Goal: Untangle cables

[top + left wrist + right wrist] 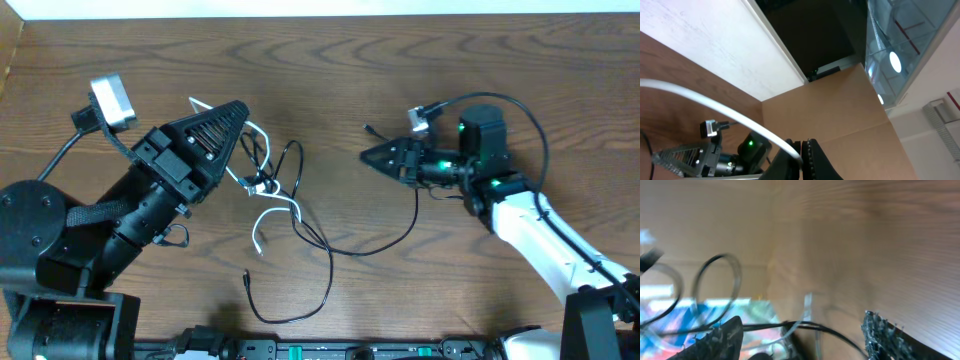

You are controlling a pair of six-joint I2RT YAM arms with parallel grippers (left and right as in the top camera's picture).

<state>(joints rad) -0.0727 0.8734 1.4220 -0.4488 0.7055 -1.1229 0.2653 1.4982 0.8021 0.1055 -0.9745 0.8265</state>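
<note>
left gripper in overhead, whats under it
White cable pokes out on both sides of the left gripper; the stretch between is hidden beneath it.

1 thin white flexible cord [256, 232] is held up by the left gripper and 2 thin black flexible cords [372, 252] [331, 280] are lying on 1 brown wood-grain surface [330, 70]; 2 robot arms are reaching in, 1 black [150, 205], 1 black-and-white [530, 225].
</note>
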